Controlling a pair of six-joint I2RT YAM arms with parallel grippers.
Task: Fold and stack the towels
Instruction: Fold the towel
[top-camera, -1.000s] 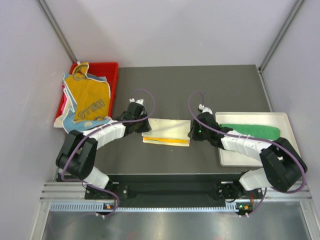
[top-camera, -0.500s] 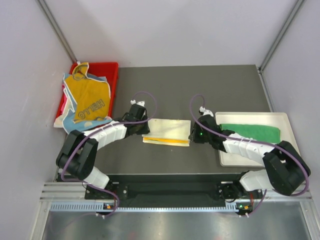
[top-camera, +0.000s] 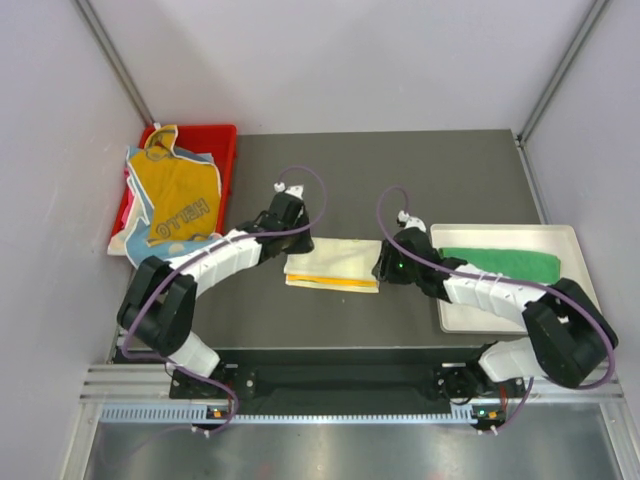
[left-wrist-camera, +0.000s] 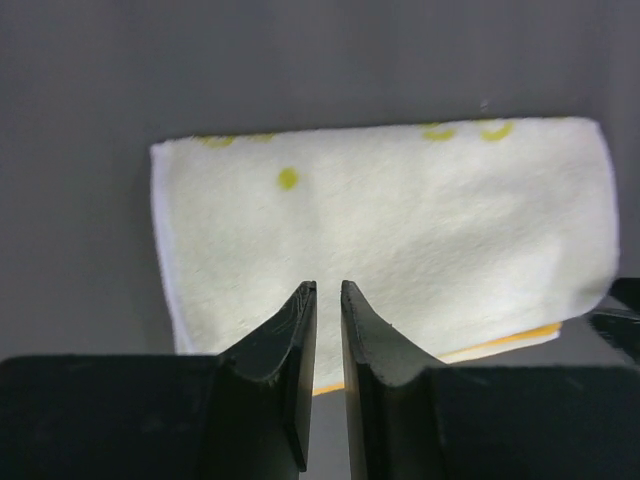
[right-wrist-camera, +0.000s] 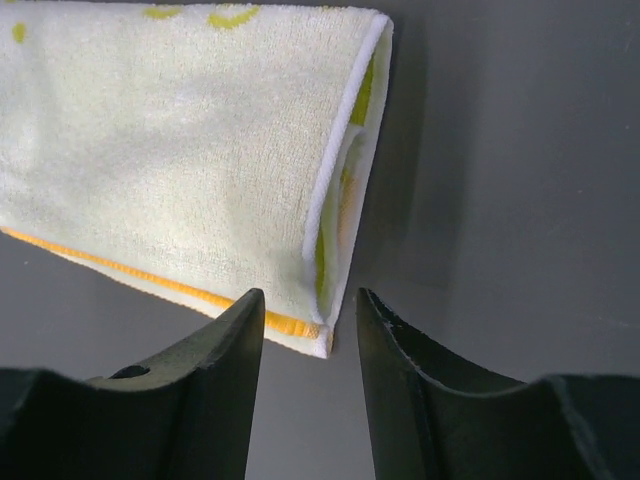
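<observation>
The pale yellow towel has yellow marks and an orange edge. Left of it: orange-yellow lettered towel, red bin. Right of it: green towel, white tray.

towels 4 | red bin 1 | white tray 1 | arms 2

You've got the pale yellow patterned towel folded flat into a rectangle at the middle of the table, an orange edge showing along its near side. The green towel lies folded long on the white tray. The orange-yellow HELLO towel is unfolded, draped over the red bin, with a light blue towel peeking out beneath it.
</observation>
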